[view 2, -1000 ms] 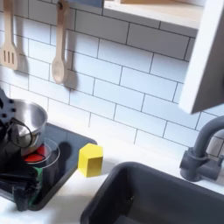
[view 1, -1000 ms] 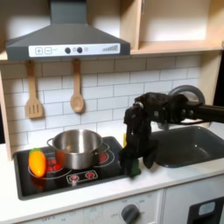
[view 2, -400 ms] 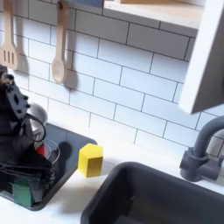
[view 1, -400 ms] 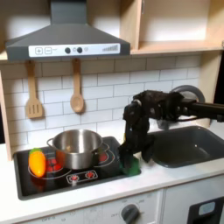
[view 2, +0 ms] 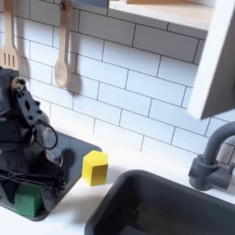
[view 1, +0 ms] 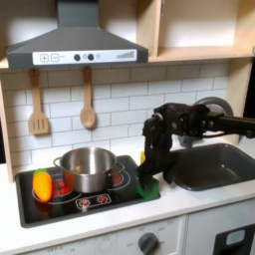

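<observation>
One white counter [view 1: 199,204], topped by black stove [view 1: 28,209] and steel pot [view 1: 88,167]. Hung pincer [view 1: 148,179] low over green block [view 2: 27,200] on stove's near corner; wide open. Sat yellow block [view 2: 95,168] just beside stove.
</observation>
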